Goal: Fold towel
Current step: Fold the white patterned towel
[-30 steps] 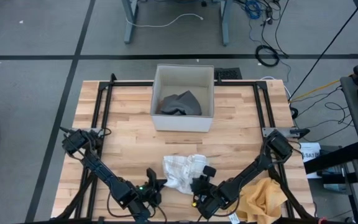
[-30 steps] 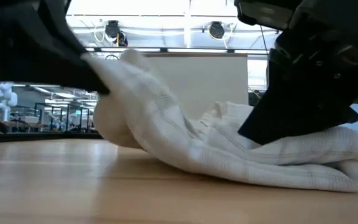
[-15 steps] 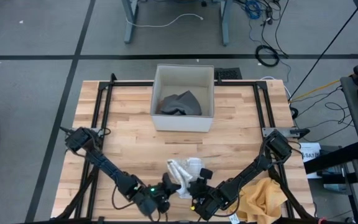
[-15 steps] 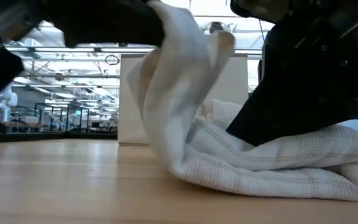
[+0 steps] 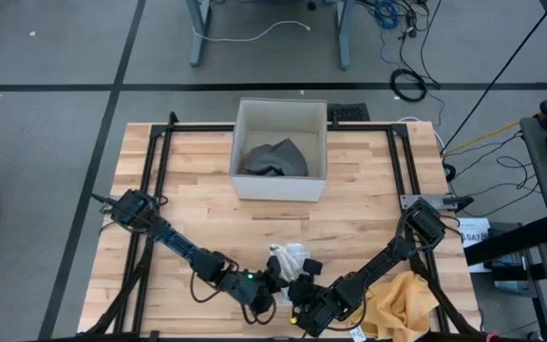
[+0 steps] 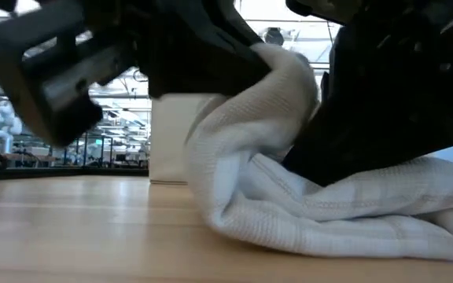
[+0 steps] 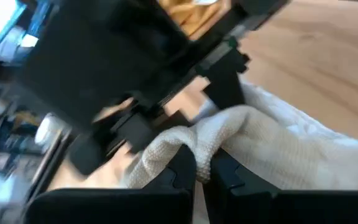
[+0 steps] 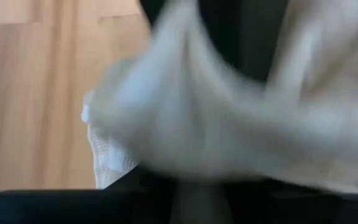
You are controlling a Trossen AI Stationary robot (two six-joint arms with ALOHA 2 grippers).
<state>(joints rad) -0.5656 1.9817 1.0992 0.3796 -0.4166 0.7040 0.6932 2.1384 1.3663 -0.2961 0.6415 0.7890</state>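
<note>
Towel (image 5: 287, 258) mostly hidden under both arms in high view; only a small white bunch shows. Low view cuts its right end at the edge. Right wrist view: cloth blurred, weave unreadable. Yellow cloth (image 5: 402, 302) cut off by bottom edge, partly under right arm.

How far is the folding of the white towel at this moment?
Done: nothing looks finished; the white towel lies bunched near the table's front edge, not flat.
In hand: the left gripper is shut on a towel edge and holds it over the rest, next to the right gripper, which presses on the cloth.
Left: laying that edge down and squaring the fold. The grey cloth in the box and the yellow cloth lie untouched.
</note>
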